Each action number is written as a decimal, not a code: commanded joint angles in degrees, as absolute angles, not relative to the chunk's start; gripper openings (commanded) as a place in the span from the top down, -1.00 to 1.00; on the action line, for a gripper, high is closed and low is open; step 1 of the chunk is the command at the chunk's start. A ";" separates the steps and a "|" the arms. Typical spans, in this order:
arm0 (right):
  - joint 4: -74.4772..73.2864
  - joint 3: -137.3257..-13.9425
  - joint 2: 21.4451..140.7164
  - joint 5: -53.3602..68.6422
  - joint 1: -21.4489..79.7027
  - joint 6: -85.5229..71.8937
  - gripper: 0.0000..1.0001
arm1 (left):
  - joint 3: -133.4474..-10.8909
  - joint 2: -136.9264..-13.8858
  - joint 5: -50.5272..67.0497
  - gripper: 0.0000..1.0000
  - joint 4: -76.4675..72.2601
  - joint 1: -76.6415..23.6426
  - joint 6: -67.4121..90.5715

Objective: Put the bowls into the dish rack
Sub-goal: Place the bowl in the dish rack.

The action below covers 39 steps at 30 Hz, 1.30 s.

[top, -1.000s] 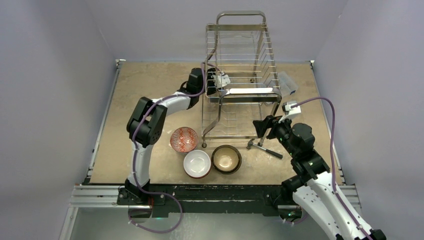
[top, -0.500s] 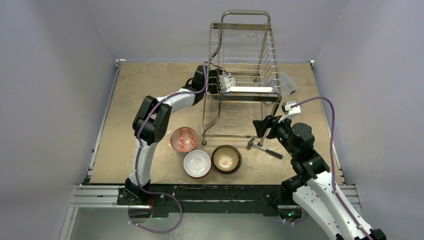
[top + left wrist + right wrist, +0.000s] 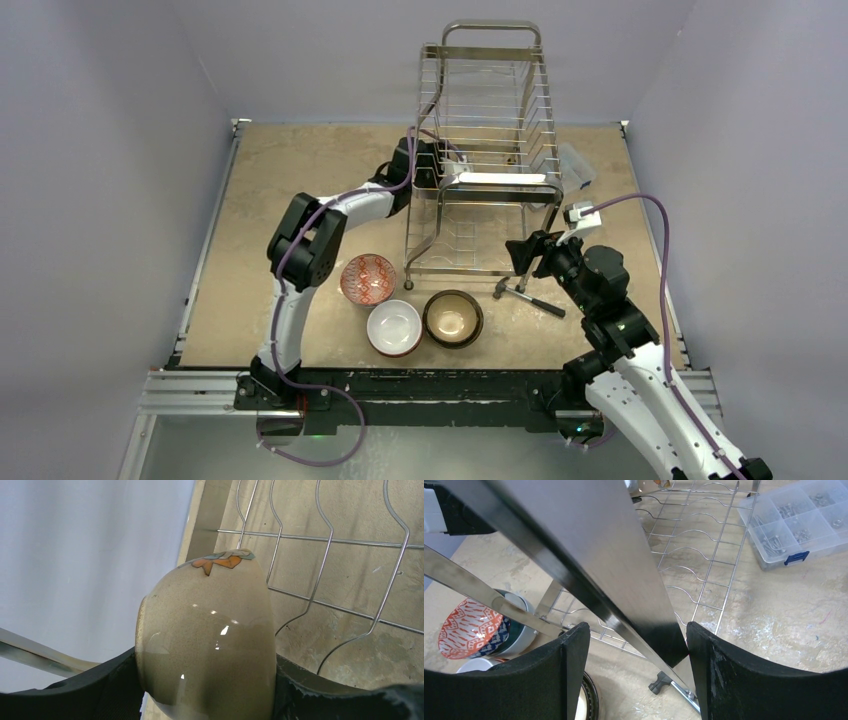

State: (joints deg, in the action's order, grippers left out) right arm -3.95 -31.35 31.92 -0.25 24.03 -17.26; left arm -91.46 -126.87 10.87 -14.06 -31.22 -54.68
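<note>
The chrome wire dish rack [image 3: 487,120] stands at the table's back middle. My left gripper [image 3: 432,168] reaches into its left side, opening around a glossy beige bowl [image 3: 207,630] with an orange mark at its rim, on edge over the rack's wires [image 3: 325,565]. My right gripper [image 3: 522,255] is open and straddles the rack's front right leg [image 3: 624,580], whose flat metal touches the right finger [image 3: 724,680]. A red-and-white patterned bowl [image 3: 368,278], a white-inside bowl [image 3: 394,327] and a dark brown bowl with cream inside [image 3: 453,318] sit in front of the rack.
A small hammer-like tool [image 3: 528,297] lies beside the rack's front right leg. A clear plastic compartment box [image 3: 576,167] lies right of the rack, also in the right wrist view [image 3: 796,522]. Grey walls enclose the table.
The rack's top has shifted right and back. My left arm has pushed further into the rack with the beige bowl. The right arm has not moved.
</note>
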 commanded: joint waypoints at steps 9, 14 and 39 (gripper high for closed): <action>-1.32 -31.40 32.35 3.87 24.46 -17.33 -0.45 | -88.12 -122.23 6.88 -0.57 -22.87 -33.62 -56.30; -1.23 -31.32 32.34 3.94 24.45 -17.37 -0.45 | -87.19 -120.92 6.20 -0.64 -24.30 -33.58 -55.82; -1.33 -31.31 32.17 4.22 24.48 -17.31 -0.45 | -84.90 -118.39 -2.22 -0.53 -33.28 -33.55 -51.10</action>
